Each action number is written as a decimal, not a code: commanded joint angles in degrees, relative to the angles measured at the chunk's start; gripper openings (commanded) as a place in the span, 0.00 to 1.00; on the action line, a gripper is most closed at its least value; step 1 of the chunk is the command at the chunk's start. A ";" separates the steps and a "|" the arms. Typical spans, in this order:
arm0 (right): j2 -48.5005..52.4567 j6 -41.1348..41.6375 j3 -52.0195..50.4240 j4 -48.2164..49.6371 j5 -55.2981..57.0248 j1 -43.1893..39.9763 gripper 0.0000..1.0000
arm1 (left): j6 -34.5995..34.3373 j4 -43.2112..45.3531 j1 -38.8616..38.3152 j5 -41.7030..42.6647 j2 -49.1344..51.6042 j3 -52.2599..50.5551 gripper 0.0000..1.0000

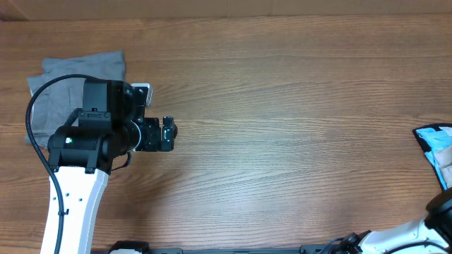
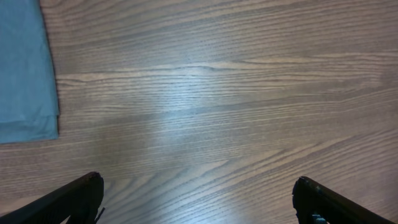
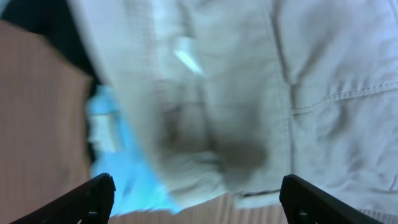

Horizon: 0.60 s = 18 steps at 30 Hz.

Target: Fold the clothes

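The pale beige shorts (image 3: 249,81) fill most of the right wrist view, blurred, with a seam and a pocket edge showing. My right gripper (image 3: 198,200) hovers just above their near edge, its jaws wide apart with nothing between them. In the overhead view only part of the right arm (image 1: 436,212) shows, at the bottom right corner. My left gripper (image 1: 169,132) (image 2: 199,200) is far from the shorts at the left side of the table. It is open over bare wood.
A folded grey garment (image 1: 78,77) (image 2: 25,68) lies at the far left, behind the left arm. A light-blue printed item (image 1: 436,144) (image 3: 124,168) lies at the table's right edge, partly under the beige shorts. The wooden table (image 1: 282,127) spans the middle.
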 commanded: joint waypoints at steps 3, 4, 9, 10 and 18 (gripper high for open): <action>5.40 0.59 1.36 -1.31 4.02 -0.98 0.87 | 0.90 0.81 -0.48 -0.17 0.24 1.27 1.00; 6.23 0.59 1.36 -1.62 4.61 -0.98 0.84 | 0.90 0.94 -0.48 -0.17 0.24 1.25 1.00; 7.58 0.57 1.36 -2.27 5.16 -0.96 0.58 | 0.90 1.44 -0.48 -0.17 0.24 1.25 1.00; 7.52 0.59 1.38 -2.45 5.09 -0.96 0.52 | 0.90 1.44 -0.48 -0.17 0.24 1.25 1.00; 6.49 0.59 7.28 -8.41 -1.51 -0.94 0.04 | 0.90 1.57 -0.48 -0.15 0.24 1.25 1.00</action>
